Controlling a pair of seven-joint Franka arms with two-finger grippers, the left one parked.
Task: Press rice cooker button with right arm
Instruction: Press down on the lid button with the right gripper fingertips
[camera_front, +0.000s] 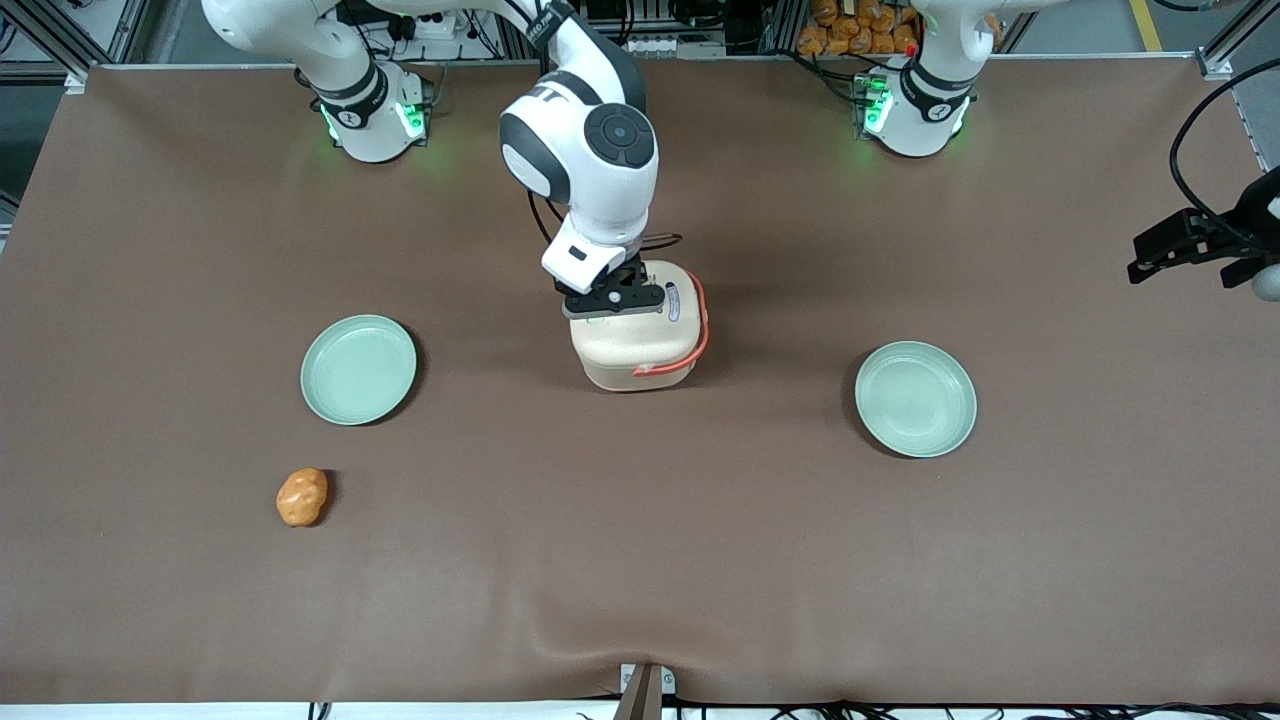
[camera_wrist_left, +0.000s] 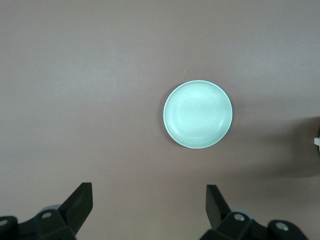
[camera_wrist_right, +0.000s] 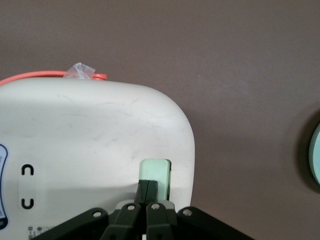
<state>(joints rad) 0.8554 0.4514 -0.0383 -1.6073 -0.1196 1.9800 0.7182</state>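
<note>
Matt, scuffed cream plastic rice cooker (camera_wrist_right: 95, 140); matt brown table (camera_front: 640, 560) covering.

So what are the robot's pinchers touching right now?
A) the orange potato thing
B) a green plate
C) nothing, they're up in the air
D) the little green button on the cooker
D: the end effector, its fingers shut together, has its tips on the button of the cooker.

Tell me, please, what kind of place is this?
Probably a robotics lab. Two white arms stand on a brown-covered table framed in aluminium, and the right arm holds its shut gripper on the button of a rice cooker between two plates.
</note>
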